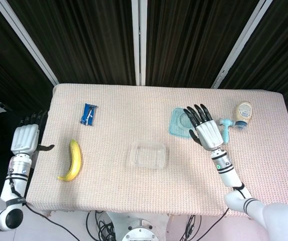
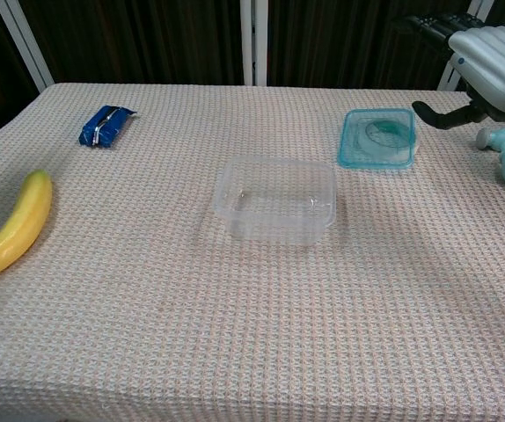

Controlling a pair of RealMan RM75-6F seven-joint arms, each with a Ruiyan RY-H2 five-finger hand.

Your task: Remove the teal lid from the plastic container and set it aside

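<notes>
Our right hand hangs with fingers spread and empty, just right of the teal lid, which lies flat on the counter, seemingly over a tape roll, close to the open plastic container. We judge the lid placed; to finish well, we should lift clear without brushing it. Our left hand, open, holds nothing off the counter's left edge.

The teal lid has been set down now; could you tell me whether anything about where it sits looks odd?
Slightly. The teal lid rests on a roll of tape, visible through it, not flat on the table, so it may sit a little unevenly. The container stands open and upright; the right robot hand is open, clear of the lid.
</notes>
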